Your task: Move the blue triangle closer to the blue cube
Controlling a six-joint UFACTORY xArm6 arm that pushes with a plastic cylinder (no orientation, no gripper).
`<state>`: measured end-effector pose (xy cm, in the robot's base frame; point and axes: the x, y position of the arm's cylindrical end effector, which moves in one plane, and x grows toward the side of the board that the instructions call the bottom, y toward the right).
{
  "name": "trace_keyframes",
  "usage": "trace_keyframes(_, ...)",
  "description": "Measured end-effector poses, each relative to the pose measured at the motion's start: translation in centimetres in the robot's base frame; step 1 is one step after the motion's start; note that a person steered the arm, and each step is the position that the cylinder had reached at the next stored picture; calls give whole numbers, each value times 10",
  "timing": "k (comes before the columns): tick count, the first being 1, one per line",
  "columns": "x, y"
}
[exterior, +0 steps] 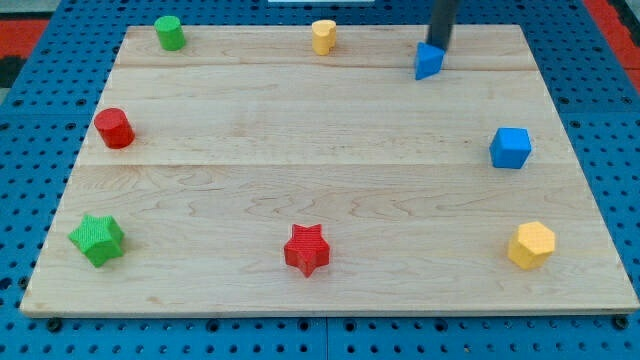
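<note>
The blue triangle [428, 61] lies near the top edge of the wooden board [320, 190], right of centre. The blue cube [511, 148] sits near the board's right edge, below and to the right of the triangle, well apart from it. My tip [439, 46] comes down from the view's top and stands at the triangle's upper right side, touching or nearly touching it.
A yellow block [322, 36] is at top centre, a green cylinder [169, 32] at top left, a red cylinder [114, 128] at the left edge. A green star [97, 239] is at bottom left, a red star [307, 249] at bottom centre, a yellow hexagonal block [531, 245] at bottom right.
</note>
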<state>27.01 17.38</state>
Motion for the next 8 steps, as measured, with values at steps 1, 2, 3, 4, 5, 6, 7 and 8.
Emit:
trace_keyframes(1,44,29)
trace_keyframes(2,-11,50)
trace_keyframes(3,-50,31)
trace_keyframes(4,-36,-25)
trace_keyframes(5,15,-30)
trace_keyframes(6,33,-30)
trace_keyframes(7,35,-68)
trace_keyframes(8,56,-85)
